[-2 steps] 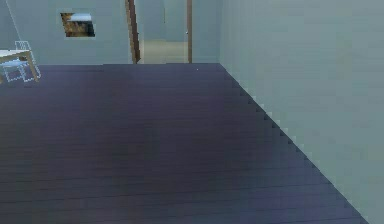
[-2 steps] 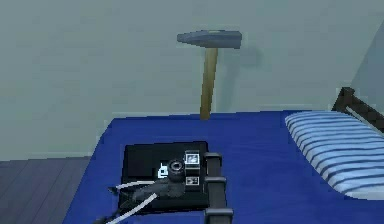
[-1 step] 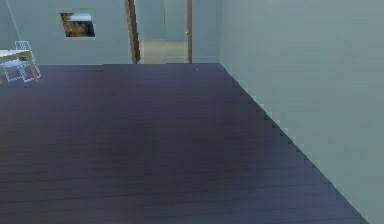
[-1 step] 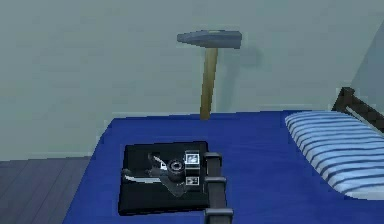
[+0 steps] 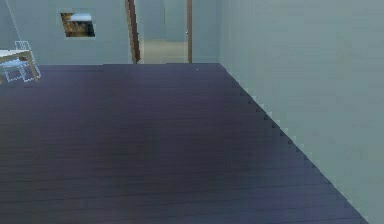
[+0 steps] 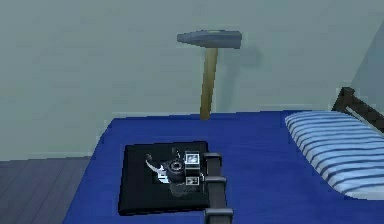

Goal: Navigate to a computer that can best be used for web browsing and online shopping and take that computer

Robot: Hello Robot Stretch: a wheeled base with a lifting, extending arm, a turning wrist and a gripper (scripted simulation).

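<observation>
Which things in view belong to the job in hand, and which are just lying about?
Job: dark flat slab on the bed, likely the computer; tool.
Lying about: hammer, striped pillow, wall picture, white furniture.

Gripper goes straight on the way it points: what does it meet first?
Probably the dark flat slab on the blue bed: the gripper shows against it, pointing toward the view's left. Height is unclear; if it clears the slab, the way looks free.
</observation>
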